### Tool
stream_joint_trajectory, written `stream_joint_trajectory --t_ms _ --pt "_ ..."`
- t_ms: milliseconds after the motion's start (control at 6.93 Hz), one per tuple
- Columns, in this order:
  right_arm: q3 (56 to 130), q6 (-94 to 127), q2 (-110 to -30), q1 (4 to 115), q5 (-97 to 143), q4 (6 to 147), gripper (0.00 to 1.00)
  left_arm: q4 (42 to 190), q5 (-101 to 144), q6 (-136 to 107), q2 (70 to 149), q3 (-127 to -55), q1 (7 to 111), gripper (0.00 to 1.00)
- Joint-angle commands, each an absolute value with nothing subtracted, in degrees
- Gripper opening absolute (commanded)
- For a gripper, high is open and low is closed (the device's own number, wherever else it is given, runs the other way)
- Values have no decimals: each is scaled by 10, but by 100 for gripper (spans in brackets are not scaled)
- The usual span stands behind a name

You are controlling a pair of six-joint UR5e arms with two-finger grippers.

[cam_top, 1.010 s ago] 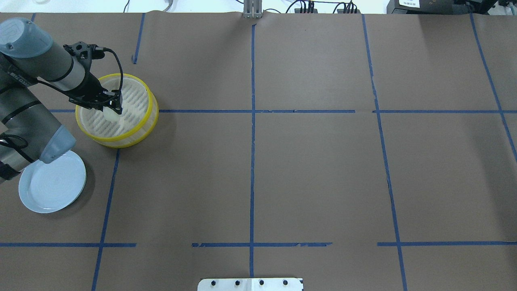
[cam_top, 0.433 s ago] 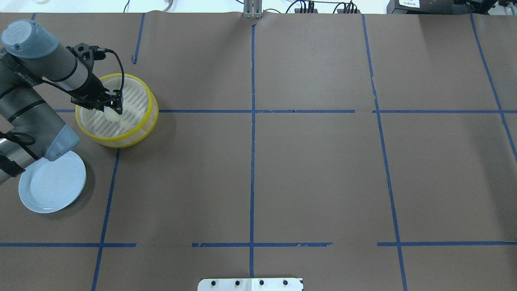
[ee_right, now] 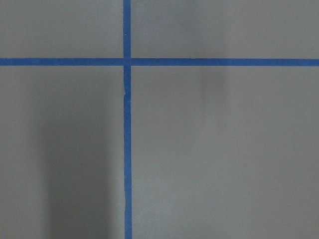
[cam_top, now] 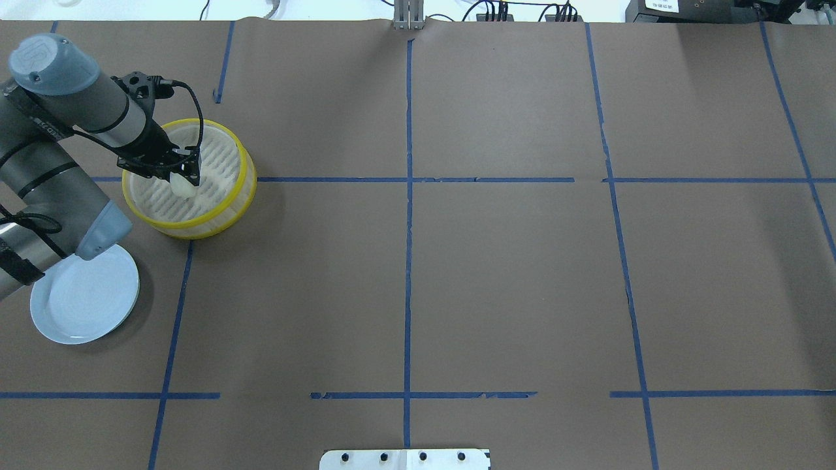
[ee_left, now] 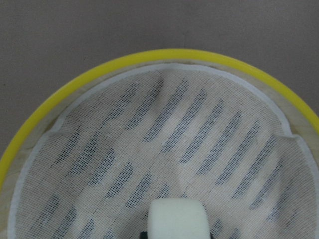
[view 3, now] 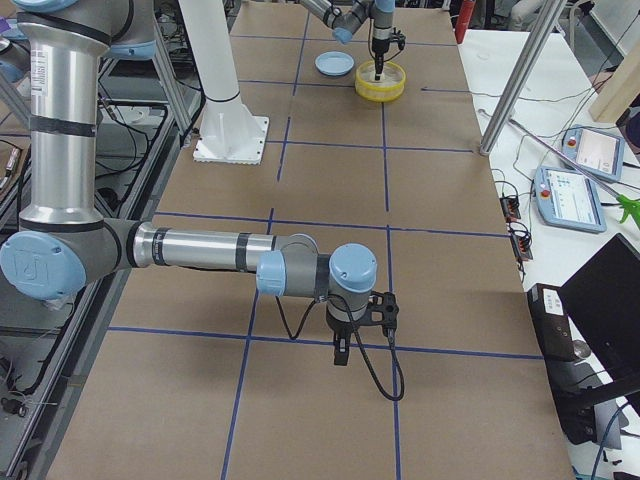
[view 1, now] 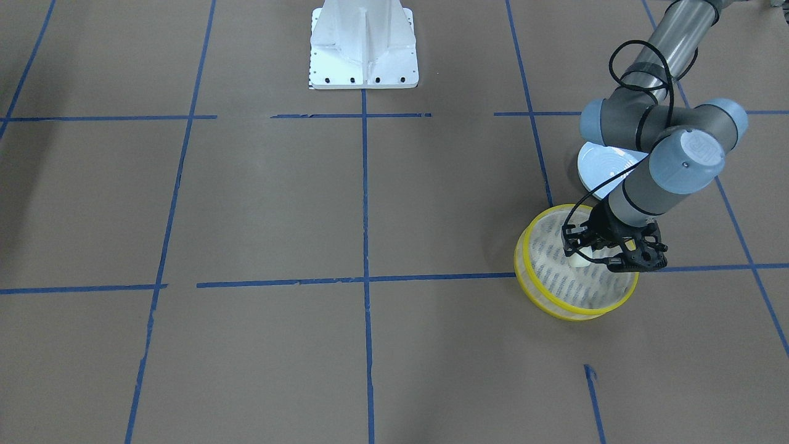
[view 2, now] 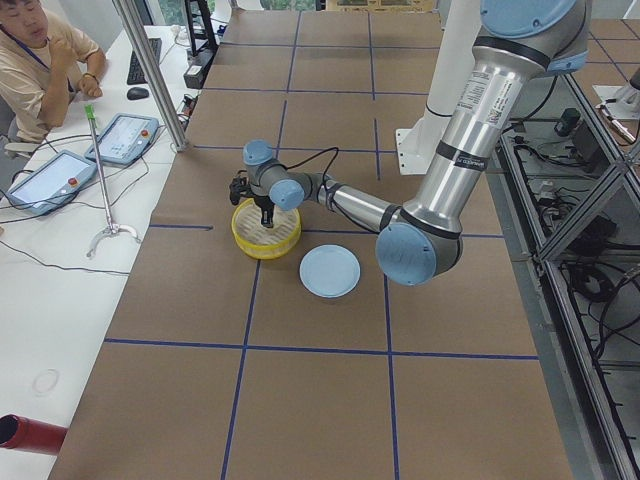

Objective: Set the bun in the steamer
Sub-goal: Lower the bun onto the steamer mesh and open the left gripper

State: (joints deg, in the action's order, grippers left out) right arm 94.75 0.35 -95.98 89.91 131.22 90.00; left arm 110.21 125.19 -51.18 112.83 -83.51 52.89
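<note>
The brown paper surface (cam_top: 496, 274), gridded with blue tape (cam_top: 407, 261), carries everything. The left arm (cam_top: 72, 98) reaches in over the steamer (ee_left: 164, 56), which stands on the surface beside a tape crossing. A pale blue plate (cam_top: 85, 307) lies near the steamer, on the robot's side of it. The left tool (cam_top: 185, 176) points down inside the yellow rim, clamped on the bun (ee_left: 178, 219), held low over the mesh floor near its middle; whether it touches the mesh is unclear. The right tool (view 3: 342, 352) hangs over the surface, well apart; I cannot tell whether its fingers are apart or together
</note>
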Motion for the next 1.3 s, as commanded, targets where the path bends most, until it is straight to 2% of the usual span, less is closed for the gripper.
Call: stream_joint_trajectory --t_ms 0,577,722,866,1010,1155 --pt "947 4 -960 899 1312 900 100 1102 1252 -512 1129 -832 526 43" --pt "947 4 -960 899 1312 900 100 1112 1251 -512 1129 -824 525 54" --pt "947 4 -960 899 1312 900 100 1113 1251 -511 1129 -824 520 61" --pt "947 4 -960 899 1312 900 100 1123 1252 -512 1129 -828 520 88" --pt "947 4 -960 899 1312 899 100 1128 1251 -516 1128 -844 524 100" --pt "947 4 -960 899 1312 900 100 1127 1251 -516 1127 -853 535 100"
